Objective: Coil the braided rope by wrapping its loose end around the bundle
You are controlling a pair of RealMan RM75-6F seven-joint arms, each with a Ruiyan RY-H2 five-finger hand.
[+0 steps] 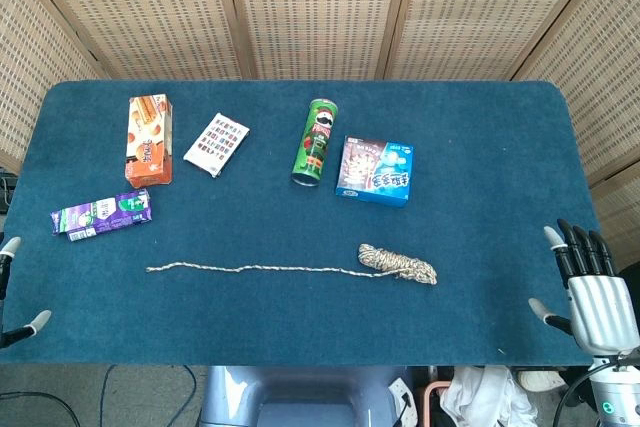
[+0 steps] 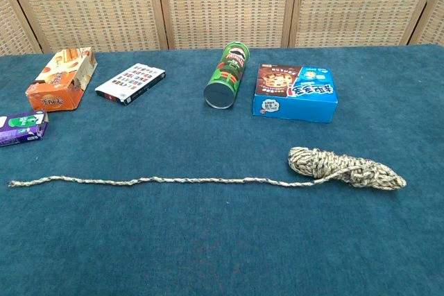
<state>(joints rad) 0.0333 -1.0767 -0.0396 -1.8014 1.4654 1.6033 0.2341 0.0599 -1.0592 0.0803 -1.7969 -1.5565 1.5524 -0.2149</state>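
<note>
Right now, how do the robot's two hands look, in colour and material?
The right hand has a ribbed silver metal back, black fingers and pale grey tips. Of the left hand, only dark fingers with light grey tips show at the frame's edge. A black cable is visible near the right wrist.

One braided rope is lying on the one blue-covered table. Four boxes are sitting there: one orange box, one white box, one blue box and one purple box. One green can is lying among them. Two hands are showing: the right hand and, seemingly, fingertips of the left hand
</note>
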